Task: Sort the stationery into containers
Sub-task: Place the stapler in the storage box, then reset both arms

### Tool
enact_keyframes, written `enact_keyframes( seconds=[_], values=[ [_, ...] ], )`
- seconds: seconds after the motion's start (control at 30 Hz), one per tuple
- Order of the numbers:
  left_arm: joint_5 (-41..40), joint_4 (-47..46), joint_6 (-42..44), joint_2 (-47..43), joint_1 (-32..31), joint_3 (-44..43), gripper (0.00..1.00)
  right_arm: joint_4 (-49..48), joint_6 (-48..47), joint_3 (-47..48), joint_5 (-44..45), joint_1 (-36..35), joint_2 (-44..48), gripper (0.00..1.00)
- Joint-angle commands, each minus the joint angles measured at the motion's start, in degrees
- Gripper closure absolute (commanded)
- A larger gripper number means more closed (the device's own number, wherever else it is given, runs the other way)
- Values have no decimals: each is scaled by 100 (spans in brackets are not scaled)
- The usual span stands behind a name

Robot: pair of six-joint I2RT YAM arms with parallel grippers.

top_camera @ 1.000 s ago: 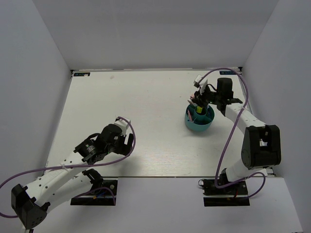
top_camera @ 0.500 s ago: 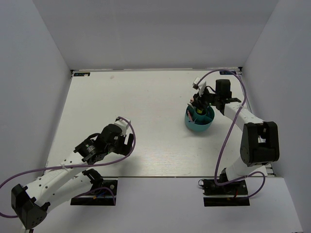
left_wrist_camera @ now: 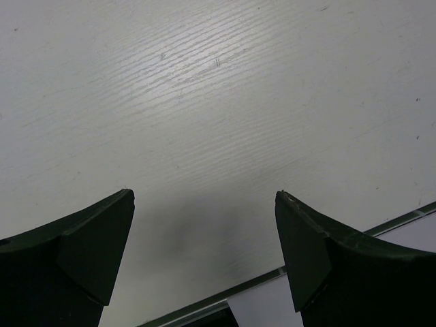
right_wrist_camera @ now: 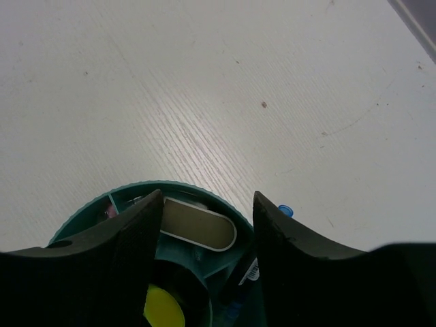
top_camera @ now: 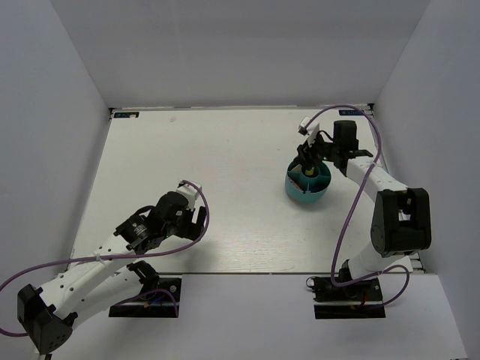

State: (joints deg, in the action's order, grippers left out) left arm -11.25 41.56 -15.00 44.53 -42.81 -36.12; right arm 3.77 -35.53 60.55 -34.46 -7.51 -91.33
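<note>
Operator: Grippers are to be accounted for, nearest first.

Observer: Close to the near edge, the left gripper (left_wrist_camera: 204, 197) is hung over the white wood-grain table (left_wrist_camera: 204, 82). Its fingers are spread wide and nothing is caught between them.

Operator: And farther off?

Observer: Toward the far right, the round teal plastic desk organiser (top_camera: 306, 196) is stood on the table, and the right gripper (right_wrist_camera: 208, 197) is held directly over it, pointed down into it. Its fingers are parted, and no item is seen pinched. Below them a yellow-capped highlighter (right_wrist_camera: 163, 306) is stood upright in a compartment; whether a finger is touched by it cannot be told. A pale oblong block (right_wrist_camera: 197, 225) is lodged in the compartment beyond. A thin pen's blue tip (right_wrist_camera: 285, 210) is glimpsed just past one finger, and a sliver of pink (right_wrist_camera: 110, 211) inside the rim past the other.
</note>
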Motion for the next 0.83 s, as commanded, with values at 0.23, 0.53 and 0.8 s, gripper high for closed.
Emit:
enact_keyframes(
  seconds=[0.23,0.53,0.8],
  values=[
    [-97,-104,50,-41,44,8,18,868,1021,1159,-535,4,546,100],
    [-685,-183,-99,-50,97,-123,57,4173,1925,2831,393,-13,493,10],
    [-599,-245,-319,354,702,-396,0,2419,2497,4,2013,21,2616,10]
  ],
)
